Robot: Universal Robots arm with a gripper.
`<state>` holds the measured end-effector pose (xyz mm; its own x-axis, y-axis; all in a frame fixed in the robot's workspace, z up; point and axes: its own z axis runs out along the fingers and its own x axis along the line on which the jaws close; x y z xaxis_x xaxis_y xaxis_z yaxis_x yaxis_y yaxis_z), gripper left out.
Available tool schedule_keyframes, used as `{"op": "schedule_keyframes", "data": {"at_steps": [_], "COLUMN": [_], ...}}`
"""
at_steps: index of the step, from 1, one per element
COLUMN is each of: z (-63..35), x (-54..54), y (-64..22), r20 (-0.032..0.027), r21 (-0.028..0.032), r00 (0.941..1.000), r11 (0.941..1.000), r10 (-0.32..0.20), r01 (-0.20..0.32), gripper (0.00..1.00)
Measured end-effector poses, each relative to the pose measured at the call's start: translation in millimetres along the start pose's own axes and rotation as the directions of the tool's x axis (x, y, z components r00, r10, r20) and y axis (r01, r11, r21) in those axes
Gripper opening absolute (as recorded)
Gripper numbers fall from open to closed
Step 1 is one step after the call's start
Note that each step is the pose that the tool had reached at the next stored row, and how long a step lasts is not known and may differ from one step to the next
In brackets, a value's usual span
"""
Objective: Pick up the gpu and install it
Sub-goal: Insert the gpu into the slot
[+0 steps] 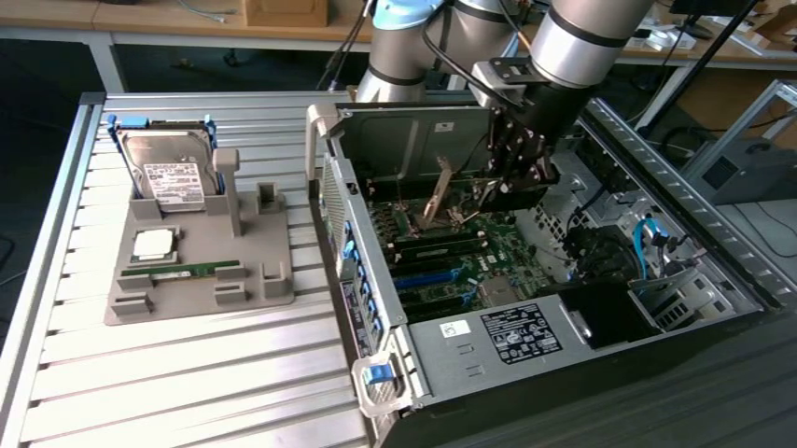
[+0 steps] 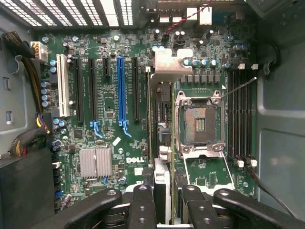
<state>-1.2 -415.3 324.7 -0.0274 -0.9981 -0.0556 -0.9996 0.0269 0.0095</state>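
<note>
- The gripper [image 1: 513, 173] is black, its fingers [image 2: 143, 207] matte black too; the arm [image 1: 585, 37] above it is silver with black bands and a pale blue joint cap.
- The gpu [image 2: 162, 143] between the fingers shows a silvery bracket, a thin green board edge and what looks like a dark cooler.
- The motherboard [image 2: 109, 105] beneath the gripper is green, carrying one blue slot [image 2: 120, 90], one white slot [image 2: 62, 83] and several black ones.
- The CPU socket [image 2: 199, 123] just beside the gpu is framed in silver.
- Well away from the gripper, a grey tray [image 1: 200, 271] holds a silver hard drive [image 1: 168, 173] with a white label and a narrow green memory stick [image 1: 181, 268].
</note>
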Motion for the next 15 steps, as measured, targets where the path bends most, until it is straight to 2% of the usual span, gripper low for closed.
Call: {"op": "schedule_keyframes", "data": {"at_steps": [15], "z": [1.0], "x": [0.3], "y": [2.6], "r20": [0.0001], "r21": [0.0], "r00": [1.0], "r11": [1.0], "r10": [0.0], "r01": [0.0], "gripper": [0.27]}}
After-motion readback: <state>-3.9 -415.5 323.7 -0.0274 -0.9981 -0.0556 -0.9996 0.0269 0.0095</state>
